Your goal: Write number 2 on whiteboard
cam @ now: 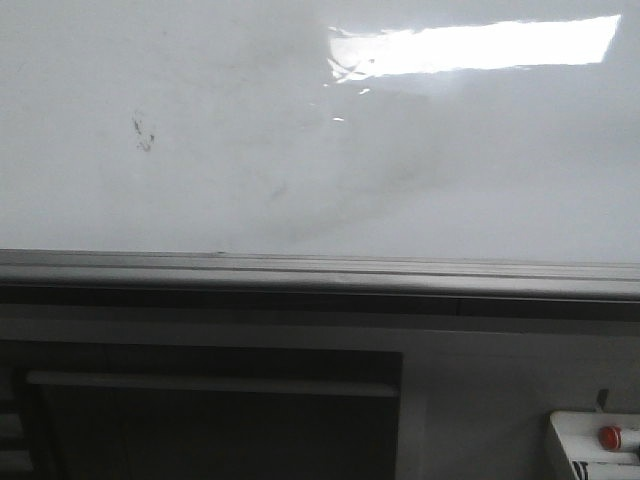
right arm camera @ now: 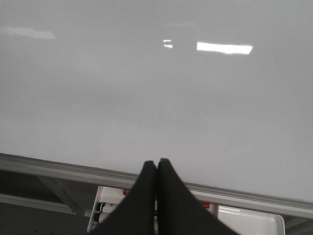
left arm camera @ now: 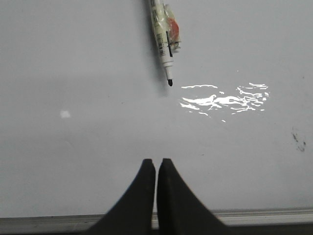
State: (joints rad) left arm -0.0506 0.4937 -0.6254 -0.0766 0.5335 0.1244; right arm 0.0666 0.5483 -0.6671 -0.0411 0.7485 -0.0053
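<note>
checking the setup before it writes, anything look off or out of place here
One thing: the marker shows uncapped in the left wrist view, tip toward the whiteboard, yet the left gripper and right gripper are both shut on nothing. The board also carries a small dark smudge and faint grey smears. No digit is drawn yet.

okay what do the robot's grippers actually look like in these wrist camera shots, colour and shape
Only the fingers show. The left gripper has two matte black fingers, broad at the base and curving inward to narrow, rounded tips. The right gripper looks the same: plain black, smooth, tapered fingers. No cables, labels or markings are visible on either, and the arms themselves are out of view.
</note>
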